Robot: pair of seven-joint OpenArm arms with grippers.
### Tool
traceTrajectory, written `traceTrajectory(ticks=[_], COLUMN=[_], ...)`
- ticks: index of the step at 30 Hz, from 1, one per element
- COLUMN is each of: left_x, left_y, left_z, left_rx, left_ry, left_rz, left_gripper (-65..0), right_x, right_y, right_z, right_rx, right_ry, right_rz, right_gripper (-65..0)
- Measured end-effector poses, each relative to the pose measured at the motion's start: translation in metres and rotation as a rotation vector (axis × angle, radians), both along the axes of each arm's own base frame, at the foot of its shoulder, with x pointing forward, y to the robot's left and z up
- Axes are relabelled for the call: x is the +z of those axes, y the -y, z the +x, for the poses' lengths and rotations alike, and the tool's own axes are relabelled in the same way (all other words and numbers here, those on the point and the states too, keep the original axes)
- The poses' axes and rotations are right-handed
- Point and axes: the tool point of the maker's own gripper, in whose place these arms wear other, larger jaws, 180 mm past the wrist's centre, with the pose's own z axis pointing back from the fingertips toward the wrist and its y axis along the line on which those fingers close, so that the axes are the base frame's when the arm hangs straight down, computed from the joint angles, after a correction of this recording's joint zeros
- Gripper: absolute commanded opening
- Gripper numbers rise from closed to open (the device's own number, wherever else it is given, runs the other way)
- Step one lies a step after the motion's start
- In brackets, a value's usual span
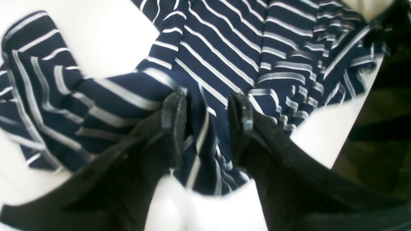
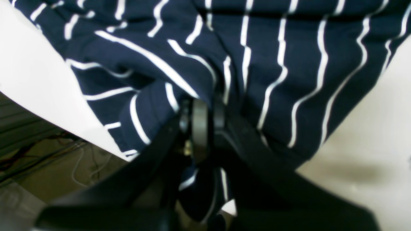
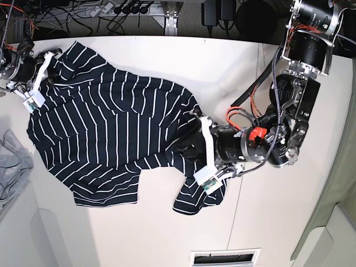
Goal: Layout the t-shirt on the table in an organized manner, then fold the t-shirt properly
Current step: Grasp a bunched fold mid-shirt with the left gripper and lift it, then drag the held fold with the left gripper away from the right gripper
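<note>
T-shirt (image 3: 105,128) on table (image 3: 167,233)

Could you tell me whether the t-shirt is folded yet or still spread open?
Spread, unfolded: the t-shirt lies rumpled across the table, one sleeve bunched.

The t-shirt (image 1: 221,54), dark navy with thin white stripes, is seen spread across the white table (image 1: 106,41), with rumpled folds at the left and right of the frame. The left gripper (image 1: 207,125) is seen from behind, its two black fingers (image 1: 175,128) held apart. A bunched ridge of striped fabric is seen between them. The picture is blurred, so contact with the pads cannot be confirmed.
</note>
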Motion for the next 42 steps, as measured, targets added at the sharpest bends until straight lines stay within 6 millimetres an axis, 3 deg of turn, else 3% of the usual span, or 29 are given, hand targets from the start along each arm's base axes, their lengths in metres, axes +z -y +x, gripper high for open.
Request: traceTrajectory(ticks=[4, 9, 11, 16, 18, 24, 28, 33, 34, 37, 40, 42], left_x=[-0.022, -0.025, -0.027, -0.039, -0.045, -0.092, -0.087, -0.088, -0.088, -0.091, -0.090, -0.086], left_y=[-0.028, -0.080, -0.091, -0.074, -0.068, -0.069, -0.068, -0.067, -0.066, -0.061, -0.053, -0.050], left_z=[-0.014, -0.015, -0.021, -0.024, -0.018, -0.001, 0.021, 0.020, 0.020, 0.019, 0.019, 0.021], left_rx=[0.093, 0.339, 0.406, 0.452, 0.480, 0.560, 0.572, 0.571, 0.569, 0.562, 0.554, 0.541], left_ry=[-0.048, -0.051, -0.071, -0.121, -0.124, -0.241, -0.236, -0.241, -0.242, -0.243, -0.239, -0.228], left_rz=[0.004, -0.114, -0.169, -0.253, -0.295, -0.261, -0.291, -0.291, -0.287, -0.269, -0.287, -0.304], left_gripper=[-40.7, -40.7, -40.6, -26.4, -26.2, -26.1, -26.1, -26.9, -30.8, -51.0, -62.6, -65.0], right_x=[0.000, 0.001, 0.001, 0.001, 0.001, 0.001, 0.001, 0.000, 0.000, -0.002, -0.002, -0.002], right_y=[0.000, -0.001, -0.002, -0.002, -0.002, -0.002, -0.002, -0.003, -0.005, -0.008, -0.008, -0.008], right_z=[0.000, 0.001, 0.000, 0.001, 0.001, 0.001, 0.000, 0.000, 0.000, -0.002, -0.002, -0.002], right_rx=[0.000, -0.003, -0.003, -0.003, -0.003, -0.004, -0.003, -0.004, -0.006, -0.008, -0.008, -0.008], right_ry=[0.001, 0.002, 0.001, 0.002, 0.002, 0.002, 0.001, 0.000, 0.000, -0.004, -0.004, -0.004], right_rz=[0.002, 0.010, 0.013, 0.013, 0.013, 0.014, 0.013, 0.016, 0.020, 0.028, 0.027, 0.027], right_gripper=[-65.0, -65.0, -65.0, -65.0, -65.0, -65.0, -65.0, -65.0, -65.0, -65.0, -65.0, -65.0])
